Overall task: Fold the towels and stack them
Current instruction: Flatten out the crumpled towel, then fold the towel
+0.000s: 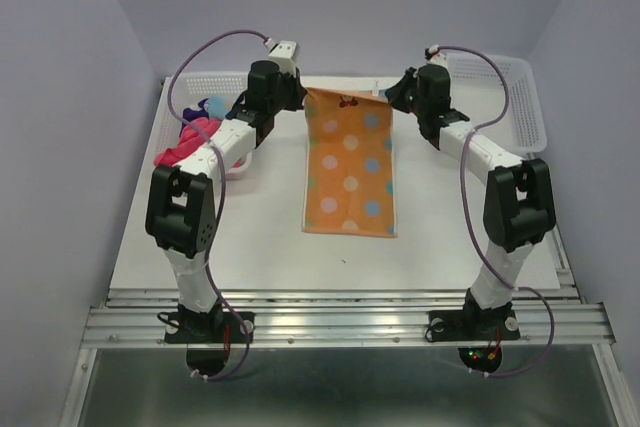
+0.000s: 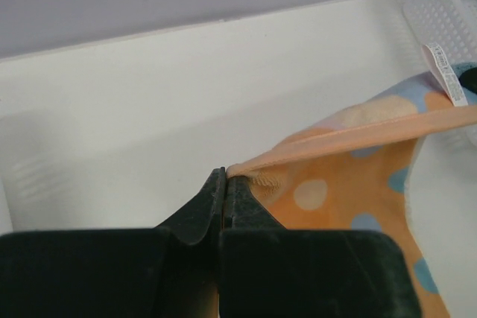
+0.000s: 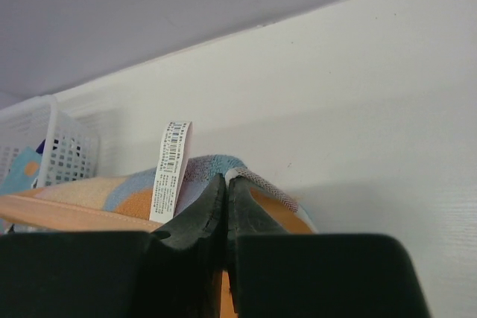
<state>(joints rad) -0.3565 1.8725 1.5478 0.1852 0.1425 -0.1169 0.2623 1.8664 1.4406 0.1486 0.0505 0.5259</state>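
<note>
An orange towel with light blue and white dots (image 1: 350,162) is stretched between both grippers by its far edge, and its lower part lies on the white table (image 1: 250,247). My left gripper (image 1: 305,95) is shut on the towel's far left corner; the left wrist view shows the black jaws (image 2: 226,173) pinching the towel's hem (image 2: 350,184). The right gripper (image 1: 388,97) is shut on the far right corner (image 3: 226,178), beside a white barcode tag (image 3: 171,169). A magenta-pink towel (image 1: 190,142) and a dark purple towel (image 1: 213,107) lie bunched at the far left.
A white mesh basket (image 1: 205,82) stands at the far left with the bunched towels inside it. Another white mesh basket (image 1: 520,97) sits at the far right. Lilac walls close in the table on three sides.
</note>
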